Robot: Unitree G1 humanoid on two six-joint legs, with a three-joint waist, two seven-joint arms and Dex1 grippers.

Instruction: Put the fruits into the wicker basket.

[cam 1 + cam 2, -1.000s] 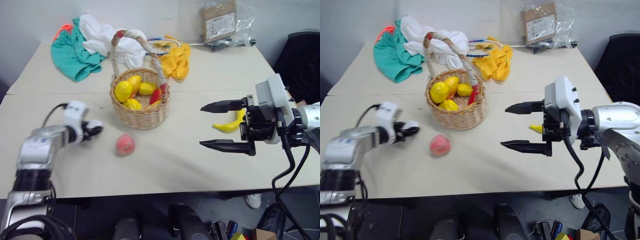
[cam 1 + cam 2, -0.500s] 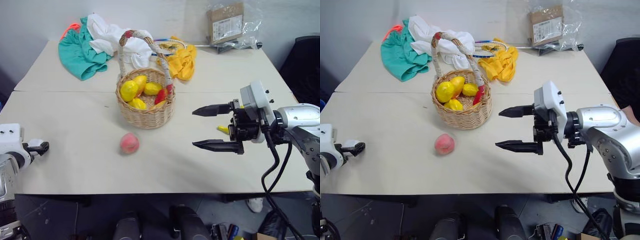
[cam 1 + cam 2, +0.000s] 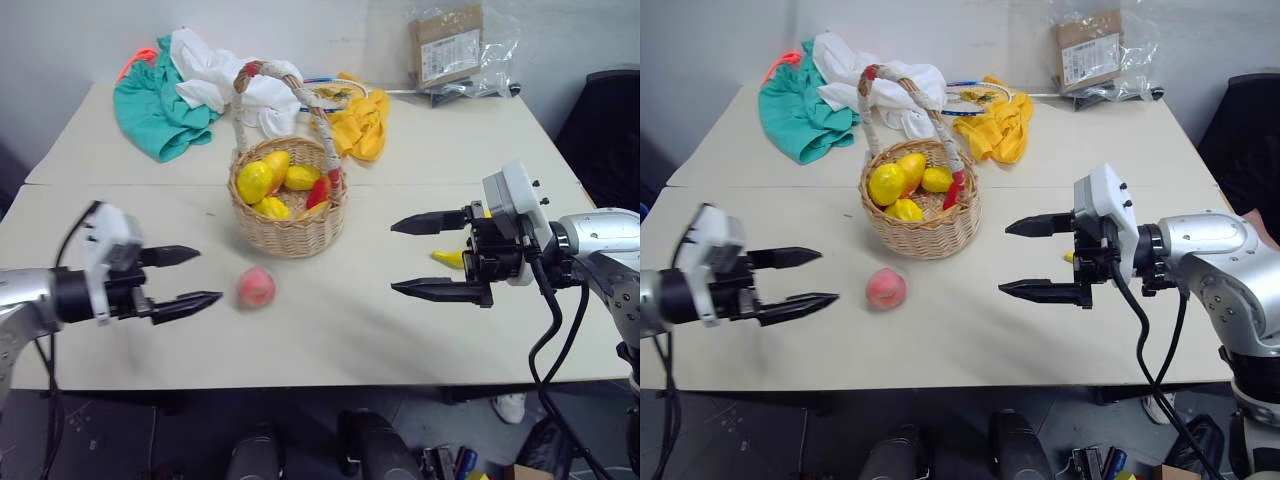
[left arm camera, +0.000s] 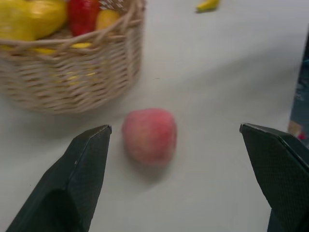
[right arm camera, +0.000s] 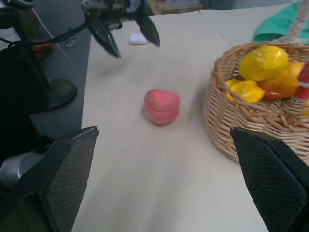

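The pink-red peach [image 3: 256, 287] lies on the table in front of the wicker basket [image 3: 288, 228]. The basket holds yellow fruits and a red one. My left gripper [image 3: 208, 275] is open, a short way left of the peach and pointing at it; in the left wrist view the peach [image 4: 149, 137] sits between and beyond the two fingers. My right gripper [image 3: 393, 258] is open and empty above the table right of the basket, pointing left. The banana [image 3: 450, 258] lies on the table behind it, partly hidden.
Green cloth [image 3: 150, 100], white cloth [image 3: 215, 65] and yellow cloth [image 3: 360, 120] lie behind the basket. A cardboard packet in plastic [image 3: 450, 45] sits at the back right. A small white case [image 5: 137, 38] lies near the left table edge. A black chair [image 3: 610, 120] stands at the right.
My left gripper, shut a second ago, swung out left, opened, and came back toward the peach. The right gripper stayed open and in place. The peach has not moved.
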